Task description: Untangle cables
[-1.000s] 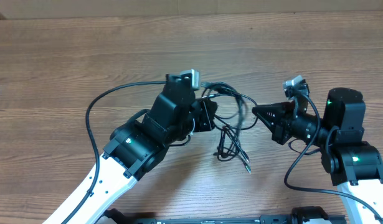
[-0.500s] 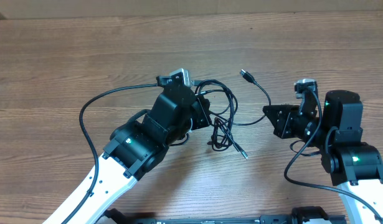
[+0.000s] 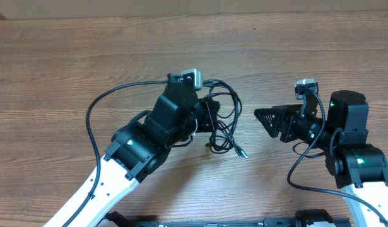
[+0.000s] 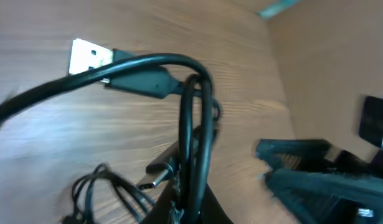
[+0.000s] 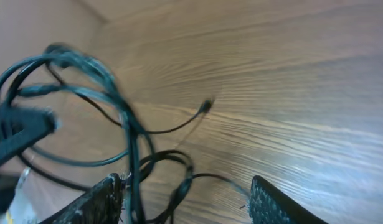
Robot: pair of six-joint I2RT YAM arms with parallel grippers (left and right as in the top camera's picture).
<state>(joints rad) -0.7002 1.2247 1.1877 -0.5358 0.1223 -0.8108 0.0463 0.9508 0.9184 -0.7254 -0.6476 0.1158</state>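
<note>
Left wrist, like overhead, shows left hand [image 4: 190, 210] pinching the cables [image 4: 194, 124]; right hand [image 5: 186, 200] gapes wide.

Overhead: straight down, whole brown wooden table [image 3: 48, 57]. Wrist views: close, low, facing inward; both share thin black tangled cables [image 4: 141, 81].

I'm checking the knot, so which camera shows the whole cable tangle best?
Overhead: the cables show nearly whole, one plug end trailing out. Left wrist shows only close loops and a silver plug; right wrist, blurred loops.
</note>
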